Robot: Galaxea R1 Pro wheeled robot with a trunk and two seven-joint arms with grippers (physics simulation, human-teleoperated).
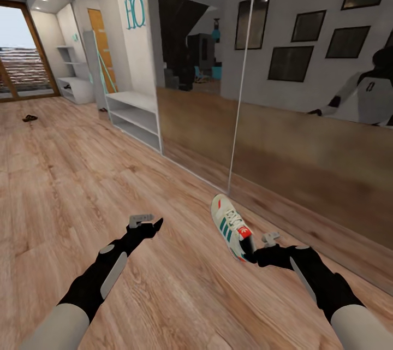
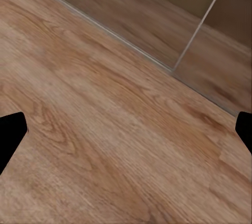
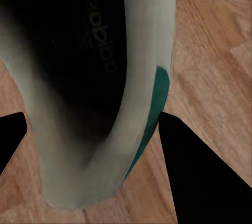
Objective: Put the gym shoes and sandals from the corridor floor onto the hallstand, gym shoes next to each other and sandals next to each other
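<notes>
Home corridor: wood floor (image 1: pixel 82 175), mirrored wall (image 1: pixel 305 93), perhaps a shoe rack (image 1: pixel 134 115).

Teal lettering on white wall panel (image 1: pixel 132 0) above a white rack (image 1: pixel 135 116), partly cut off: "Welc", "HO". Dark insole of gym shoe (image 3: pixel 100 51): blurred print, seemingly "adidas", not sure.
</notes>
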